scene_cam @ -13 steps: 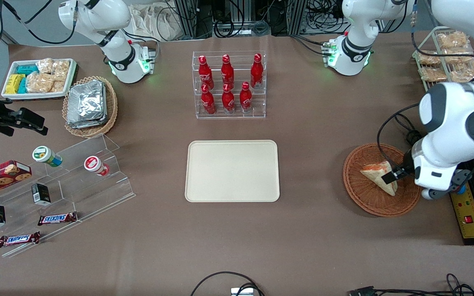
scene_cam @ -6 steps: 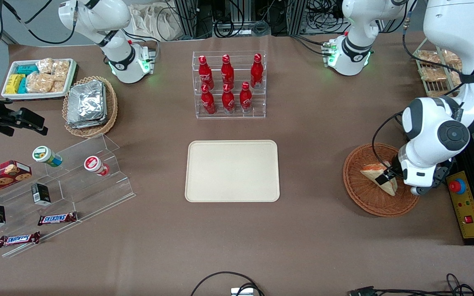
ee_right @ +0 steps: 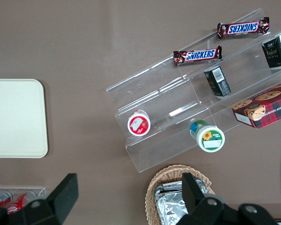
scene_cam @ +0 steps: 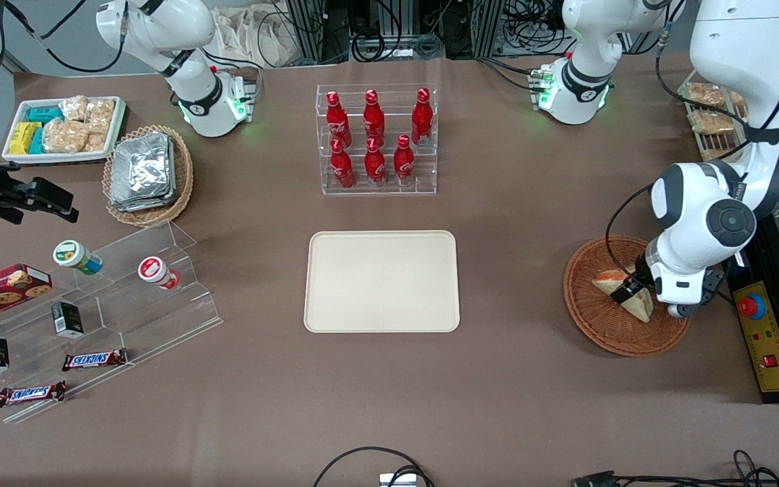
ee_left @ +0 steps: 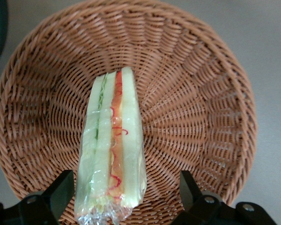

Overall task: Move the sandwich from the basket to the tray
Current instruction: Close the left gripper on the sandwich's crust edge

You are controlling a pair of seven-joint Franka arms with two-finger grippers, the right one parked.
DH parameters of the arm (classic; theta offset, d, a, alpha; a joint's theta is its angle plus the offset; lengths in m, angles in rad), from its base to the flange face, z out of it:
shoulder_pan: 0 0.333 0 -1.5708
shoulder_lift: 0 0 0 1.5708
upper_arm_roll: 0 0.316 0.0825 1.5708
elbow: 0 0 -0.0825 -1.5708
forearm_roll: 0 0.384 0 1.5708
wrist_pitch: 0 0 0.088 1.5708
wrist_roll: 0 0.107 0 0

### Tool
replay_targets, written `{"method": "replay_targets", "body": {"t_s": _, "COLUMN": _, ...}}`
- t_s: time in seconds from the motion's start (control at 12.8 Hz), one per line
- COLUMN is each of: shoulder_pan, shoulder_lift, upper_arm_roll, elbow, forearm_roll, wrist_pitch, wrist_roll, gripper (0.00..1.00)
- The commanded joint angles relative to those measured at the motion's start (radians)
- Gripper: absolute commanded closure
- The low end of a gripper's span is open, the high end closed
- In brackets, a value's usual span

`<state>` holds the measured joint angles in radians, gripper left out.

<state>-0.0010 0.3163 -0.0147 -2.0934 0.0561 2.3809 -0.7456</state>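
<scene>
While the sandwich (ee_left: 113,147) lies wrapped in the basket (ee_left: 201,117), I see my gripper (ee_left: 126,197) low over it, fingers (ee_left: 61,192) spread wide on either side, not touching the bread. I see the tray (scene_cam: 382,281) well apart, on the middle of the table.

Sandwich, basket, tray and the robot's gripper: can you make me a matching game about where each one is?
Things:
1. sandwich
2. basket
3. tray
4. gripper

Places or states:
A. on the table toward the working arm's end, holding the sandwich
B. open, one finger on each side of the sandwich
C. lying in the basket, wrapped in clear film
D. on the middle of the table, nearer the front camera than the red bottles, nothing on it

Pairs: 1-C, 2-A, 3-D, 4-B
</scene>
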Motion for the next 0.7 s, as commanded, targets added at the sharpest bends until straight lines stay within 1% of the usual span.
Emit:
{"method": "replay_targets", "body": {"t_s": 0.0, "shoulder_pan": 0.004, "shoulder_lift": 0.012, "upper_arm_roll": -0.004, "elbow": -0.014, "forearm_roll": -0.007, "wrist_pitch": 0.03, "wrist_roll": -0.026, "gripper": 0.05}}
{"method": "replay_targets", "body": {"t_s": 0.08, "shoulder_pan": 0.004, "shoulder_lift": 0.014, "upper_arm_roll": -0.005, "elbow": -0.013, "forearm_roll": -0.01, "wrist_pitch": 0.029, "wrist_roll": -0.027, "gripper": 0.06}}
{"method": "replay_targets", "body": {"t_s": 0.16, "shoulder_pan": 0.006, "shoulder_lift": 0.017, "upper_arm_roll": -0.004, "elbow": -0.013, "forearm_roll": -0.012, "wrist_pitch": 0.029, "wrist_roll": -0.037, "gripper": 0.14}}
{"method": "replay_targets", "body": {"t_s": 0.31, "shoulder_pan": 0.004, "shoulder_lift": 0.021, "upper_arm_roll": -0.004, "elbow": -0.01, "forearm_roll": -0.012, "wrist_pitch": 0.029, "wrist_roll": -0.047, "gripper": 0.39}}
{"method": "replay_targets", "body": {"t_s": 0.39, "shoulder_pan": 0.004, "shoulder_lift": 0.021, "upper_arm_roll": -0.005, "elbow": -0.01, "forearm_roll": -0.012, "wrist_pitch": 0.029, "wrist_roll": -0.049, "gripper": 0.45}}
{"method": "replay_targets", "body": {"t_s": 0.55, "shoulder_pan": 0.004, "shoulder_lift": 0.021, "upper_arm_roll": -0.004, "elbow": -0.005, "forearm_roll": -0.01, "wrist_pitch": 0.02, "wrist_roll": -0.049, "gripper": 0.76}}
{"method": "replay_targets", "body": {"t_s": 0.62, "shoulder_pan": 0.004, "shoulder_lift": 0.021, "upper_arm_roll": -0.005, "elbow": -0.004, "forearm_roll": -0.009, "wrist_pitch": 0.02, "wrist_roll": -0.046, "gripper": 0.82}}
